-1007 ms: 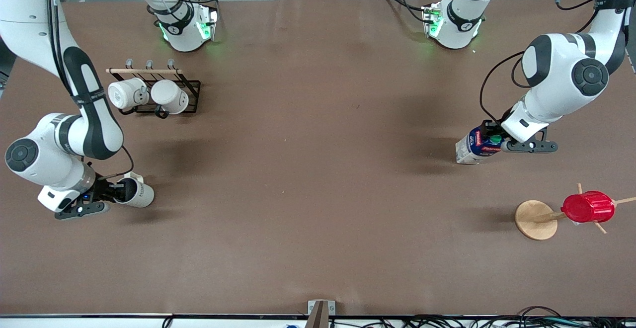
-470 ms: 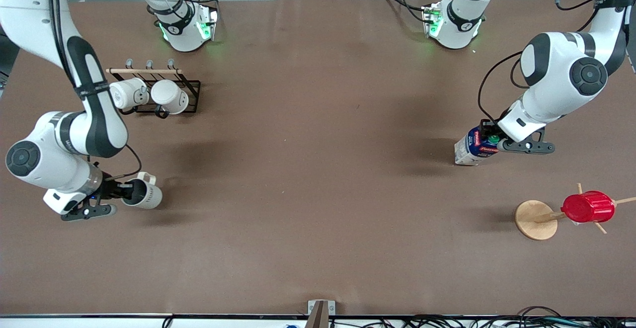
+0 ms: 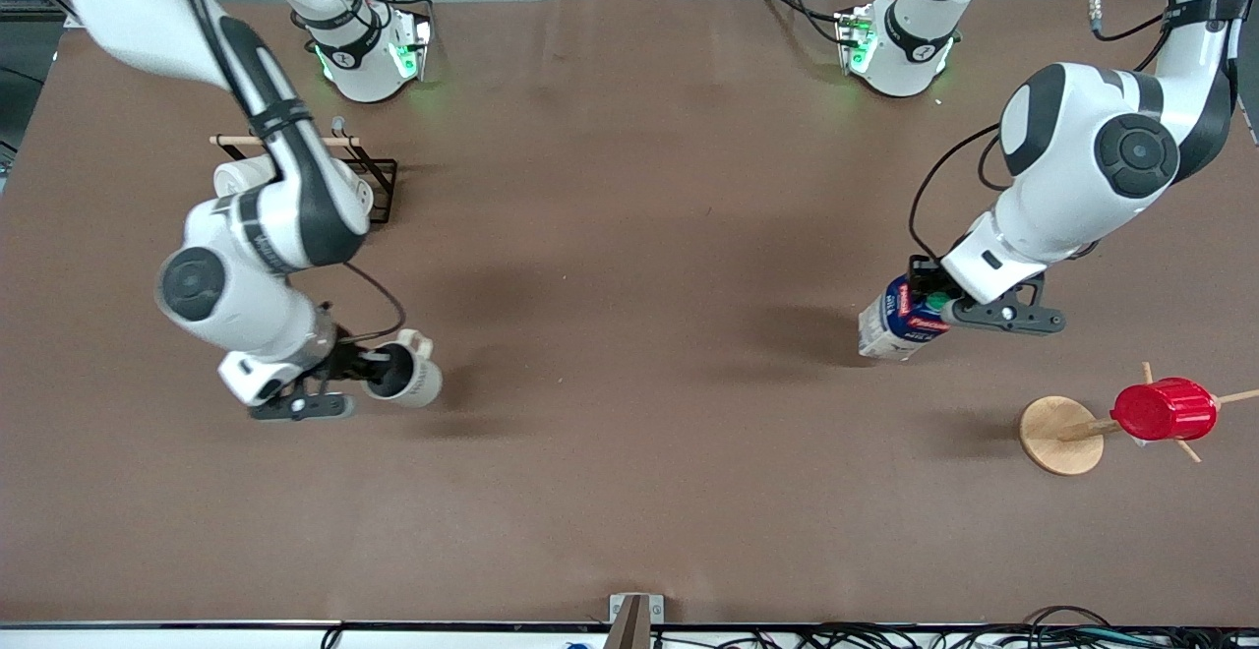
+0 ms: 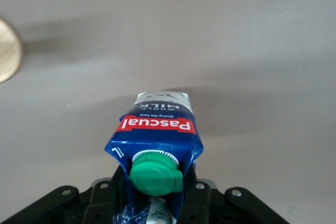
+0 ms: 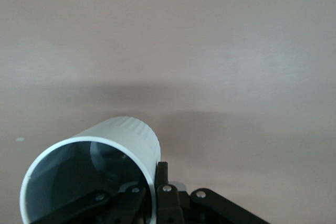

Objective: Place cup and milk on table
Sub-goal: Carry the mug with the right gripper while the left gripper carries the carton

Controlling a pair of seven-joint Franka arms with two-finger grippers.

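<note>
My right gripper (image 3: 366, 366) is shut on the rim of the pale grey-beige cup (image 3: 408, 380) and holds it tilted above the brown table (image 3: 629, 354), toward the right arm's end. In the right wrist view the cup (image 5: 92, 174) shows its dark inside, with one finger inside the rim and one outside. My left gripper (image 3: 934, 300) is shut on the gable top of the milk (image 3: 897, 324), held tilted above the table toward the left arm's end. In the left wrist view the milk (image 4: 156, 145) shows its green cap and red label between my fingers.
A black wire rack (image 3: 379, 177) with cream-white mugs (image 3: 236, 177) stands near the right arm's base, partly hidden by the arm. A wooden stand (image 3: 1060, 435) carries a red ribbed cup (image 3: 1164, 409) at the left arm's end, nearer the front camera than the milk.
The right arm has carried the cup toward the table's middle. The left arm has carried the milk a little toward the middle and lower in the front view.
</note>
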